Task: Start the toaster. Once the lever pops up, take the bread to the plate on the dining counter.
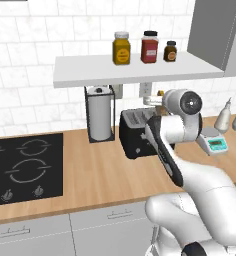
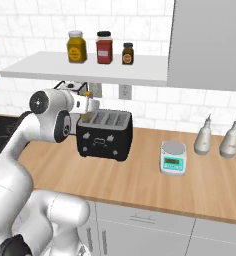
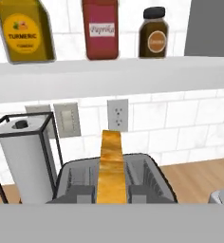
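Nearest in the hand view, a golden-brown toasted slice of bread (image 3: 110,168) stands upright on edge, rising from the bottom of the picture, where the gripper's finger tips would be, in front of the slots of the black boxy four-slot toaster (image 3: 115,182). The gripper (image 2: 88,111) is closed on that slice, holding it just above the toaster's top at its left end; in the right base view a small tan sliver (image 2: 85,118) shows under the white hand. The toaster (image 2: 104,134) sits on the light wooden counter (image 2: 200,185), with its two small greyish levers (image 2: 98,141) at either side of the front face. Just beside it to the left stands a white paper towel roll in a black wire stand (image 1: 100,114). To the right, well apart, lie a small white kitchen scale with a teal display (image 2: 173,157) and two pale grey bottles (image 2: 217,137). A black cooktop (image 1: 25,167) lies at the left. Behind the toaster, a white wall outlet (image 3: 117,115) is set in the white tiles. Above, a white shelf (image 2: 85,70) carries a yellow turmeric jar (image 3: 24,30), a red paprika jar (image 3: 100,28) and a small dark jar (image 3: 154,39).
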